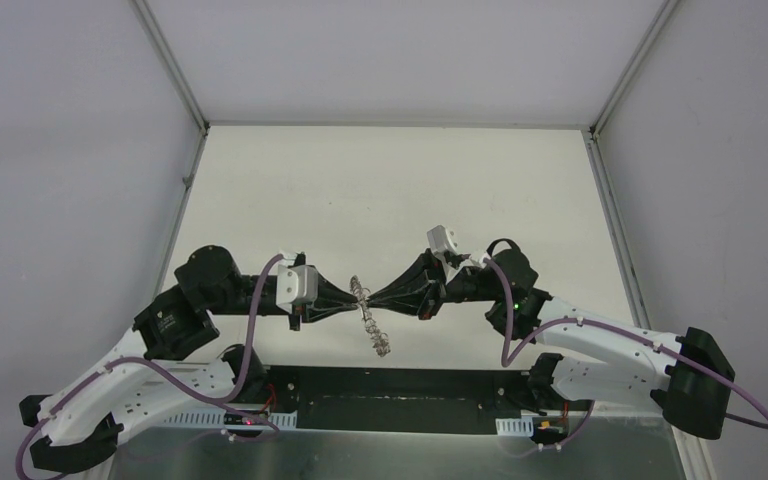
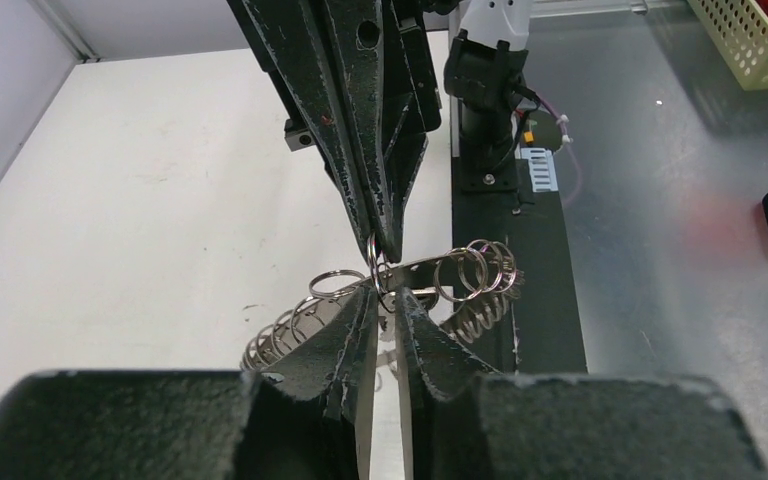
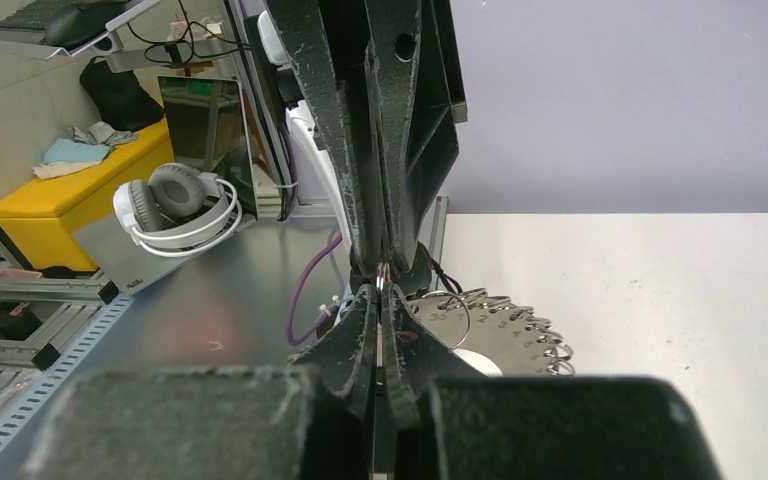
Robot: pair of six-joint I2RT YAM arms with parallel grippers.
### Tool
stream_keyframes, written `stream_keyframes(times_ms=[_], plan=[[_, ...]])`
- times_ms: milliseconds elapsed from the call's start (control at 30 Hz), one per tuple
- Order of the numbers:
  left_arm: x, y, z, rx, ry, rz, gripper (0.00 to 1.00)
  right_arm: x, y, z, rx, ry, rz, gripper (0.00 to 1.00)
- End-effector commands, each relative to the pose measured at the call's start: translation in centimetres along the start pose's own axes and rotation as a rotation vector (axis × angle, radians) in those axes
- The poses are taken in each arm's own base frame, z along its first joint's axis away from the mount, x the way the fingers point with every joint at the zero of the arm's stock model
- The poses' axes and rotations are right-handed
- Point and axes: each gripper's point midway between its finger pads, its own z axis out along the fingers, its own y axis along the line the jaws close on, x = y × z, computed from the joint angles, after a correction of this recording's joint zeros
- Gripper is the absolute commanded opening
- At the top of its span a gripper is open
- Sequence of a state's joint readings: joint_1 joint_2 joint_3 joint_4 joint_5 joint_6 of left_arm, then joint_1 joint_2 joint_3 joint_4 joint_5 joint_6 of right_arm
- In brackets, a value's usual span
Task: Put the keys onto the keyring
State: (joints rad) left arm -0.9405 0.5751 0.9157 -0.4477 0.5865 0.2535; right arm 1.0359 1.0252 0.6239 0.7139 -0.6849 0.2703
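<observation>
Keyring (image 1: pixel 373 325) is held up off the desk (image 1: pixel 380 190), mid-air at centre, presumably so its wire loops (image 2: pixel 465 272) are reachable from both sides. Right tool (image 3: pixel 380 290) is pressed together on one loop, likely as the anchor. Left tool (image 2: pixel 387 300) is set nearly closed around a neighbouring loop; a firm pinch can't be confirmed. Keys can't be made out.

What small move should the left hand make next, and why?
Probably close the left hand fully on the keyring loop at its tips. The right hand is shut on a loop just opposite, but a narrow gap shows between the left fingers, so its hold looks unsure.
</observation>
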Motion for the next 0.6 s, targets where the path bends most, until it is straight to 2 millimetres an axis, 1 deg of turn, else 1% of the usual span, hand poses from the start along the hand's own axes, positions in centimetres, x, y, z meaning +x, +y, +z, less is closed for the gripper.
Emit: stream_keyframes(times_ms=[0, 100, 200, 333, 567], plan=[[0.6, 0.3, -0.3, -0.024, 0.015, 0.006, 0.11, -3.4, 0.6, 0.3, -0.015, -0.104, -0.094, 0.00], [1.0, 0.3, -0.3, -0.027, 0.031, -0.001, 0.04, -3.5, 0.6, 0.4, -0.016, -0.106, -0.096, 0.00], [1.3, 0.6, -0.3, -0.040, 0.045, -0.007, 0.00, -3.5, 0.5, 0.4, -0.013, -0.106, -0.094, 0.00], [1.8, 0.8, 0.0, -0.046, 0.061, -0.016, 0.00, -3.6, 0.5, 0.4, -0.012, -0.106, -0.094, 0.00], [2.3, 0.7, 0.2, -0.034, 0.074, -0.032, 0.00, -3.6, 0.5, 0.5, -0.013, -0.106, -0.095, 0.00]])
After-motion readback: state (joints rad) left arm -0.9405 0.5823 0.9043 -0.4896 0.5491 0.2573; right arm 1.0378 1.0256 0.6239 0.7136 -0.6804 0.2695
